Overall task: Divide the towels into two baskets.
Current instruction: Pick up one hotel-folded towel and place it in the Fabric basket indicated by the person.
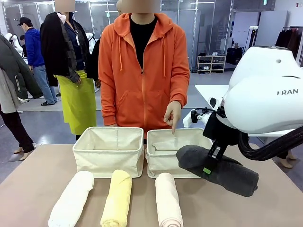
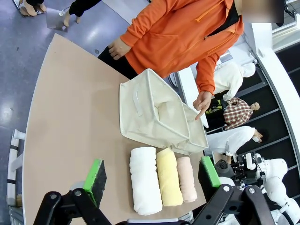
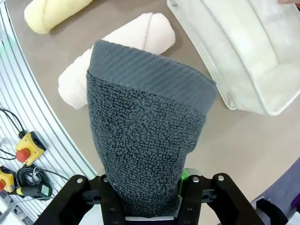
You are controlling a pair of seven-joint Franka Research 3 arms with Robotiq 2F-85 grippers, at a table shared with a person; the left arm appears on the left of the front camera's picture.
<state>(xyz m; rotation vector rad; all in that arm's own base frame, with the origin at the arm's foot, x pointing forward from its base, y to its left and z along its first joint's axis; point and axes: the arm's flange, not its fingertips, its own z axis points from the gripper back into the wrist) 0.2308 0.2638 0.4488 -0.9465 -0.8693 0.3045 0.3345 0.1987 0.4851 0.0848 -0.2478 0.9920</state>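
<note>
Clenched in the right fingers (image 1: 211, 158), the grey towel (image 1: 235, 176) trails a long end that could snag the right basket (image 1: 161, 165); the left fingers (image 2: 97, 180) gape.

My right pincer (image 3: 146, 187) is squeezing the dark grey towel (image 3: 145, 140), which is showing rough looped terry with a flat ribbed band at its twelve o'clock end. The pale pink towel (image 3: 136, 42) at eleven o'clock is looking soft and fluffy. The baskets (image 1: 108, 153) are showing matt woven cream canvas. The table (image 1: 38, 175) is looking smooth and matt, and my arm's white shell (image 1: 265, 94) is shining glossy.
</note>
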